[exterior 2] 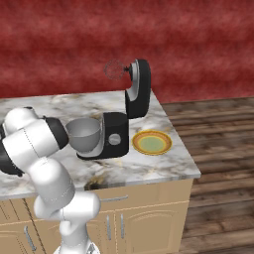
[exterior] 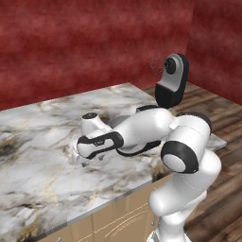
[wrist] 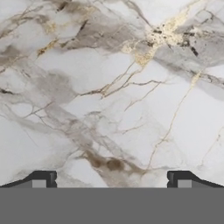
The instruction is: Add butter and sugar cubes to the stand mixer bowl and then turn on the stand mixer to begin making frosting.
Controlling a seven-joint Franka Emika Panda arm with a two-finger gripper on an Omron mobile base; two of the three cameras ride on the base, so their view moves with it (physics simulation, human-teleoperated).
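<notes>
claw (wrist: 111,178) open wide, jaws far apart, nothing between them, hovering low over bare veined white marble table (wrist: 109,87). small black stand mixer (exterior 2: 116,136) on the table toward its right end, hinged black-and-silver head (exterior 2: 137,89) tilted up and back, wire whisk (exterior 2: 114,70) in the air. round grey brushed-metal stand mixer bowl (exterior 2: 84,134) seated on the mixer base, left of the column. flat yellow-rimmed plate (exterior 2: 152,142) just right of the mixer. sugar cubes too small to make out.
</notes>
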